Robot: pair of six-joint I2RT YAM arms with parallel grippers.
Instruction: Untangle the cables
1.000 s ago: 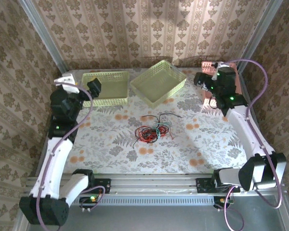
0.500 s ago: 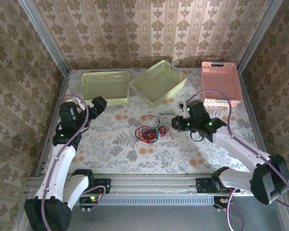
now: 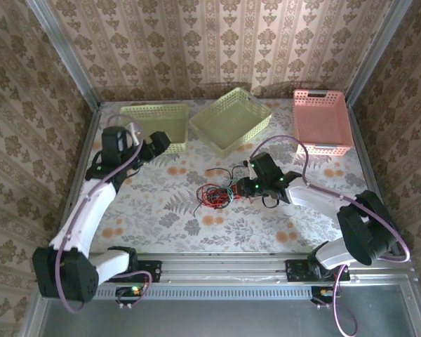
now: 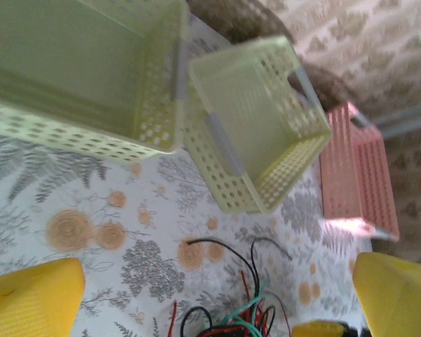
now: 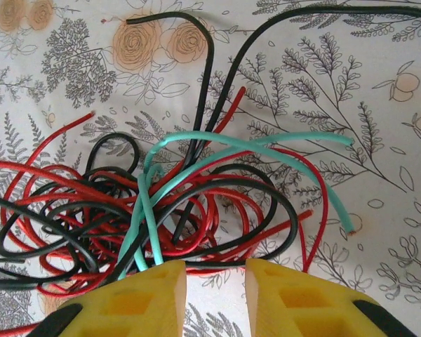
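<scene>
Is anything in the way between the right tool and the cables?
Nothing visible does: the right tool sits at the edge of the cables, which lie directly ahead of it.

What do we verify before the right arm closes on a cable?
1. Right jaws at the cables: ok, they sit at the pile's near edge.
2. Cable between the right jaws: not ok, the gap shows bare tablecloth; green cable strands pass behind one jaw instead.
3. Left jaws open: ok, wide apart, above the table and short of the pile.
4. Pile apart from baskets: ok, it touches neither the left green basket, the middle green basket nor the pink basket.
5. Loose end to pull: ok, green ends lie outside the loops.
6. Knots inside the pile: cannot tell.
</scene>
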